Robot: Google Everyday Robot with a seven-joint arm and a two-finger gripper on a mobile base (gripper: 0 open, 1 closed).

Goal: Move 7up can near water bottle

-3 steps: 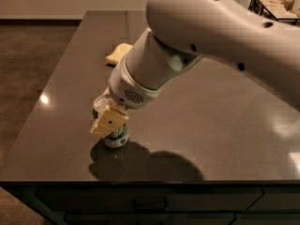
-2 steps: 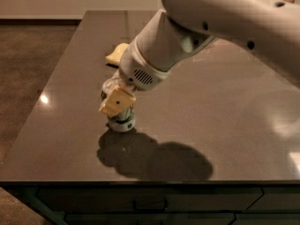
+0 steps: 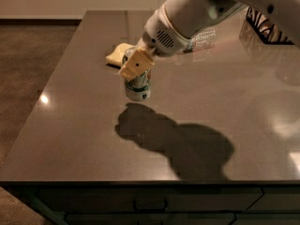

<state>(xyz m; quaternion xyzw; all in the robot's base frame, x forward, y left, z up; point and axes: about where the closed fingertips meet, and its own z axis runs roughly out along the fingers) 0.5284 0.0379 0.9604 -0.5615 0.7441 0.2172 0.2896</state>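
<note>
nearest the camera, at the bottom of the frame, runs the front edge of the dark table [image 3: 93, 172] with a drawer front below it. a broad shadow of the arm lies across the lower middle of the top. just above that shadow, left of centre, is the 7up can [image 3: 137, 87], upright, with the gripper [image 3: 136, 73] closed around its upper part; one yellow finger pad [image 3: 137, 63] lies across the can's front. the can's base hangs clear of the top.

just behind the can, to the upper left, lies a pale yellow object [image 3: 115, 55]. farther back, in the upper middle right, the water bottle [image 3: 206, 37] shows as a clear crinkled shape partly hidden by the arm. a black wire basket [image 3: 267, 28] sits at the upper right.

the grasp appears done. the can is well apart from the bottle, so the carry toward the upper right, the set-down and the release look left to do.
</note>
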